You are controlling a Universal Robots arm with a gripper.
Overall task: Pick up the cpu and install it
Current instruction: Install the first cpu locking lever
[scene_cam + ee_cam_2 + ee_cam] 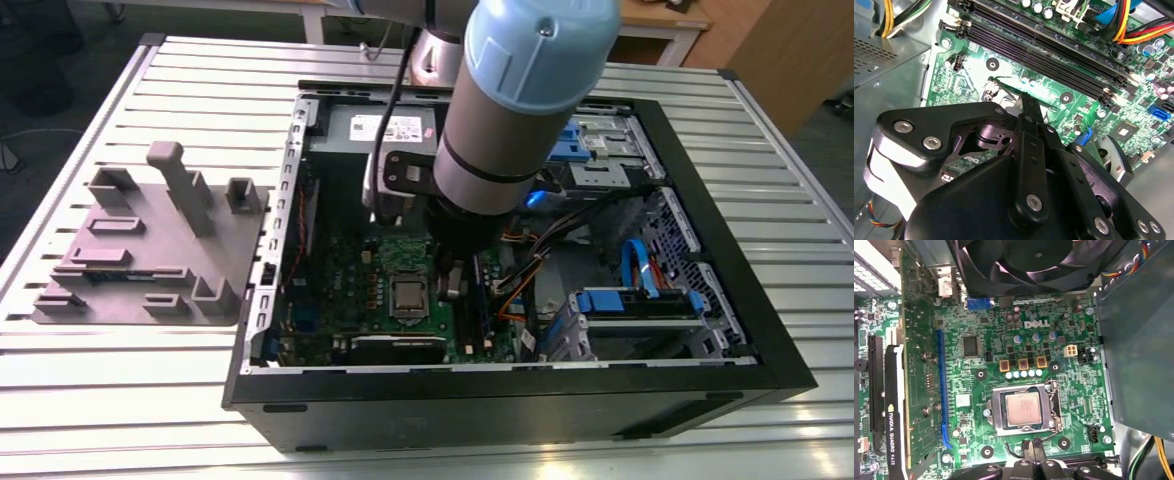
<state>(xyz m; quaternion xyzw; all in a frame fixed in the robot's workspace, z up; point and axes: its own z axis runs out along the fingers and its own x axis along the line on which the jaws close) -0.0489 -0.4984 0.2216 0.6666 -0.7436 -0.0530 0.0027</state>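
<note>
The gripper (1030, 452) hangs over the green board (979, 390), fingers together and empty. The chip (1023, 408) sits in its socket (1024, 410) just beyond the fingertips, toward twelve o'clock in the first wrist view.

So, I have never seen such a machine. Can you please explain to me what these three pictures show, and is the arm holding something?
The big grey-blue tube in the exterior view is a robot arm, reaching down into an open computer case that lies on a slatted metal table. A grey plastic fixture lies beside the case, at the exterior view's left. The other two pictures come from cameras near the arm's wrist. The black metal parts in the second wrist view are the gripper, just above the green motherboard. In the first wrist view, the cpu, a small silvery square, sits inside its metal socket frame. I see nothing held by the gripper.
</note>
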